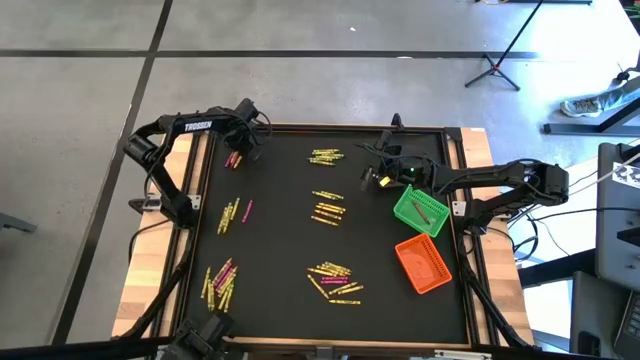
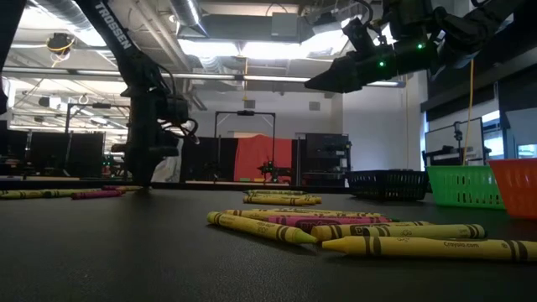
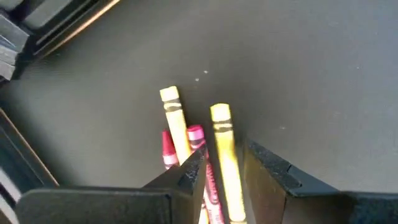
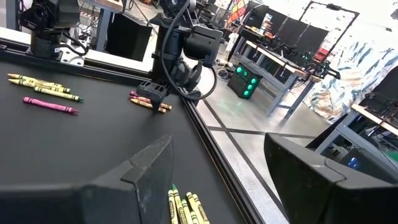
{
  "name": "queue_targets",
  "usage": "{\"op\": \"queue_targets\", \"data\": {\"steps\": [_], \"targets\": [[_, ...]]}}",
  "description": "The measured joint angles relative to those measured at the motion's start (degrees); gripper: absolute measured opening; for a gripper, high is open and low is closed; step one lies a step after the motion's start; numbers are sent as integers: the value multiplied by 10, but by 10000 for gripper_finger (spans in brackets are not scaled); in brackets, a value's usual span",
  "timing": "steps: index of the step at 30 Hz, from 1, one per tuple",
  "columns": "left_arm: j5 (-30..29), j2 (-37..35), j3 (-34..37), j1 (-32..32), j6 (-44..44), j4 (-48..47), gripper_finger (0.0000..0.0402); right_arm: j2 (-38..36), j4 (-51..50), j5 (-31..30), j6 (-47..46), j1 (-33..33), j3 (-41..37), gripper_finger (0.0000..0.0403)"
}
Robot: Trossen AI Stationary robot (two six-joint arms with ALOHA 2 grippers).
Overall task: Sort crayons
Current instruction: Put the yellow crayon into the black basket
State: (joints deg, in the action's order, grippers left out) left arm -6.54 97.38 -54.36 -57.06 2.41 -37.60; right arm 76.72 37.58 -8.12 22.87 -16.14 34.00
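Crayons lie in loose groups on the black mat: yellow ones at the far middle [image 1: 326, 156] and the centre, yellow and pink ones at the near middle, the left [image 1: 232, 214] and near left [image 1: 220, 283]. My left gripper [image 1: 240, 150] is open, low over a small group at the far left [image 1: 234, 158]. In the left wrist view its fingers [image 3: 225, 155] stand on either side of a yellow crayon [image 3: 222, 134] and a pink one [image 3: 196, 138]. My right gripper [image 1: 372, 178] is open and empty, raised above the mat [image 2: 323, 82]. My left gripper comes at the far-left crayons from above, and its fingers lie along them. One fingertip [image 3: 189, 171] stands in front of the pink crayon and a second yellow crayon [image 3: 174, 118]. I cannot tell whether it touches any of them. The crayons lie flat on the mat.
A green bin [image 1: 420, 208] and an orange bin [image 1: 423, 263] stand at the right edge of the mat. A black bin [image 2: 388, 183] shows beside the green one in the low view. The mat's raised wooden frame [image 1: 200, 170] runs close by the left gripper.
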Motion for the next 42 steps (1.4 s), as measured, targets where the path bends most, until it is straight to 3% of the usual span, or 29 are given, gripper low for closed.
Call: {"op": "queue_targets", "data": {"steps": [6, 23, 33, 42], "targets": [[41, 0, 0, 1, -5, 0, 87, 0, 0, 0, 0, 0, 0, 248], [54, -3, 24, 1, -20, 3, 85, 0, 0, 0, -1, 0, 0, 248], [48, -2, 25, 4, -37, 10, 10, 0, 0, 0, -1, 0, 0, 248], [24, -10, 27, 27, -57, 13, 8, 0, 11, 0, -3, 0, 0, 248]]}}
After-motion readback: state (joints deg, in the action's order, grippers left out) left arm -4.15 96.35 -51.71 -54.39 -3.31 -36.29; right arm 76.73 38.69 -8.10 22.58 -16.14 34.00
